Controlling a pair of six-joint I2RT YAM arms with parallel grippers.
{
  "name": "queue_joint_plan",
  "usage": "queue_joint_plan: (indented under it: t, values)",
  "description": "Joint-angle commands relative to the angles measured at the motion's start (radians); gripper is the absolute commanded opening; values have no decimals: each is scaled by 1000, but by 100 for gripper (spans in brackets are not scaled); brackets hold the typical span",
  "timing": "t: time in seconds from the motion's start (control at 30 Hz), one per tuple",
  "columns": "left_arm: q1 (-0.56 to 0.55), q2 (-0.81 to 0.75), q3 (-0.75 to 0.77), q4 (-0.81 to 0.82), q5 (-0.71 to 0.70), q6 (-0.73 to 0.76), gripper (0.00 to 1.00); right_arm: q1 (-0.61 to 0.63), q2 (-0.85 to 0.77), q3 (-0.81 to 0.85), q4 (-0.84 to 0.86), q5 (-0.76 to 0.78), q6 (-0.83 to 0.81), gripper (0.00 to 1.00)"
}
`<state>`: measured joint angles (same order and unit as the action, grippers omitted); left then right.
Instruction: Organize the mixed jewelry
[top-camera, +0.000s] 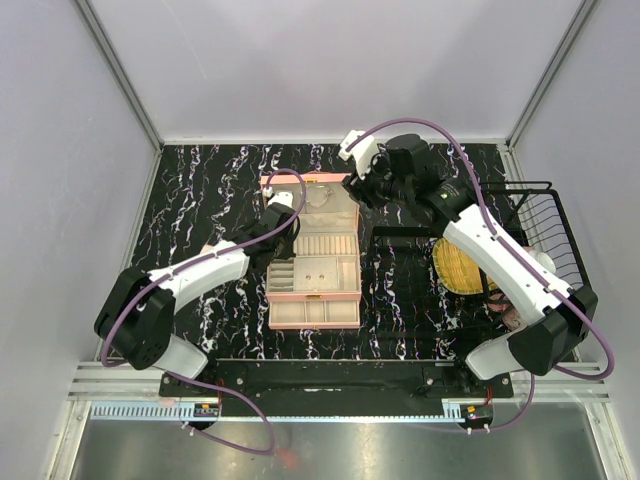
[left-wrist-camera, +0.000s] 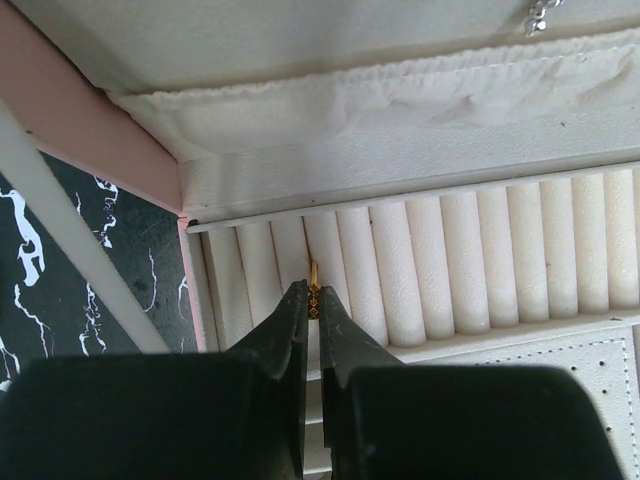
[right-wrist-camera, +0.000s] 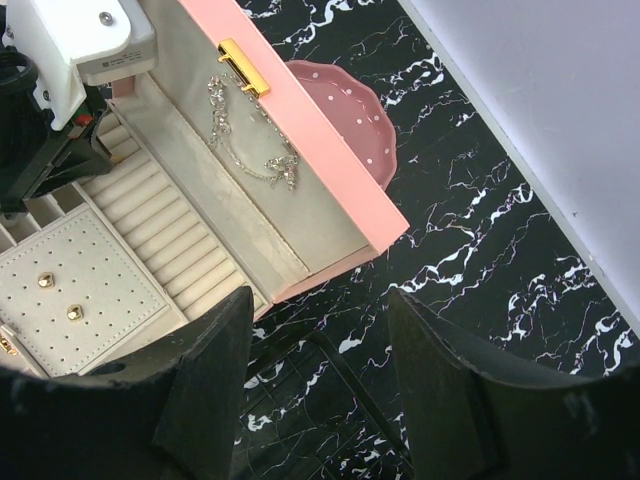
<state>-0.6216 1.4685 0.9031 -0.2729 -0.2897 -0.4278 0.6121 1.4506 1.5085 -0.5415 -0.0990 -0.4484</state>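
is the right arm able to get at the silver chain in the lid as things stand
Probably yes: the right gripper hangs open beside the lid, and the chain lies bare on its lining. The left gripper, shut on a gold piece at the ring rolls, sits off to one side.

Small gold ring (left-wrist-camera: 314, 288) between fingers (left-wrist-camera: 288, 335), among cream rolls (left-wrist-camera: 460, 262)

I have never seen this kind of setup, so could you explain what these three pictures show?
Two robot arms stand at a black marble table. One picture looks down from above; the other two come from cameras on each wrist. An open pink case sits in the middle, a silver chain in its lid and two gold studs on its dotted pad. The left claw pinches a small gold piece over the ring rolls. The right claw is open, holding nothing.
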Motion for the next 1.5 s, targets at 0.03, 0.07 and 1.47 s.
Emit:
queue_joint_plan:
  t: [0.03,0.07,1.47]
  values:
    - [5,7,22,29,-55,-11,0,-8,-36,-5,51,-21,-6,63]
    - [6,9,22,29,-54,-11,0,-8,-36,-5,49,-21,-6,63]
    - [48,-74,2,64,61,41,35,-8,-45,-14,54,-22,-15,64]
